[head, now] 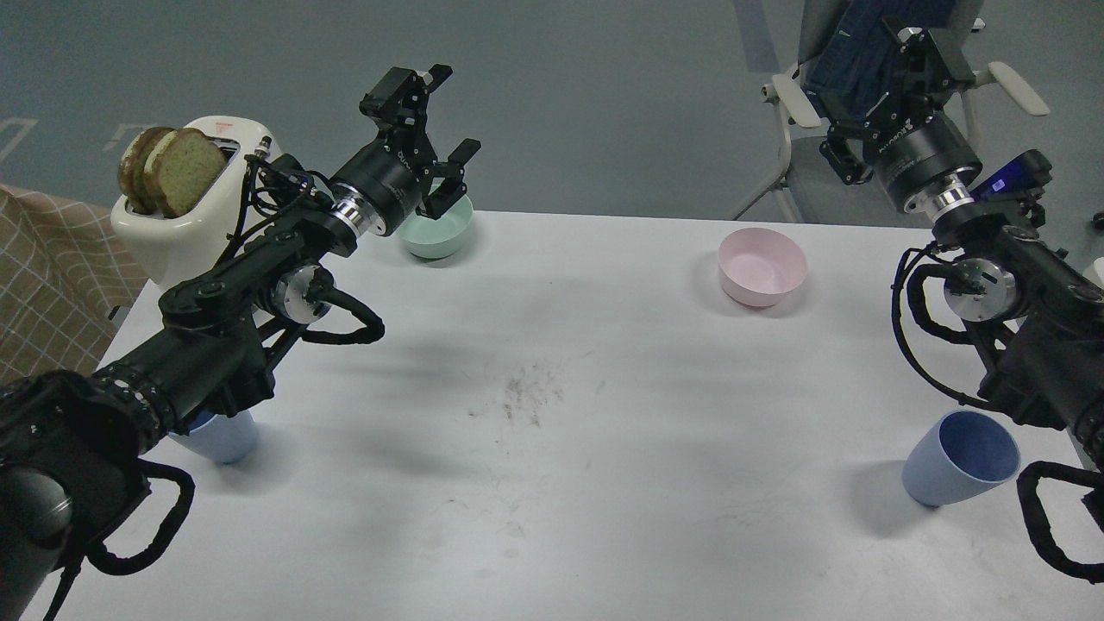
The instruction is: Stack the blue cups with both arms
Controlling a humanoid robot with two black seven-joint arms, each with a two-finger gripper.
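apart, 2 blue cups [962, 470] [220, 437] upright; left gripper [444, 121] spread.

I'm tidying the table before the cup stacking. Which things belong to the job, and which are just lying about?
Belong:
right blue cup
left blue cup, half hidden under the left arm

Lying about:
mint-green bowl
pink bowl
toaster with bread slices
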